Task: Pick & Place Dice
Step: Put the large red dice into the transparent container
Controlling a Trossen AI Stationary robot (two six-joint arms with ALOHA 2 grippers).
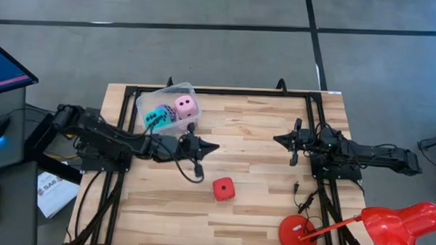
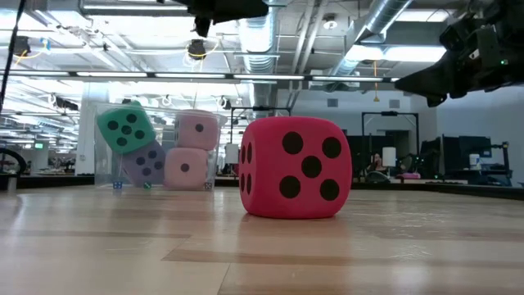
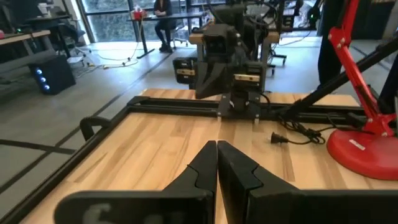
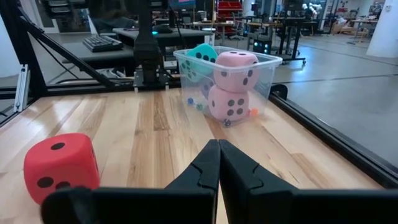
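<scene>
Red die sits on pale wood table (workshop behind); both grippers' jaws pressed together, empty.

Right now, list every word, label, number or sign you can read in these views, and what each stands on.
"SAB": a partial word on the paper sheet lying on the floor left of the table; the rest is too small to read.
Dice: pips only, no numerals.
Nothing else is legible.
</scene>
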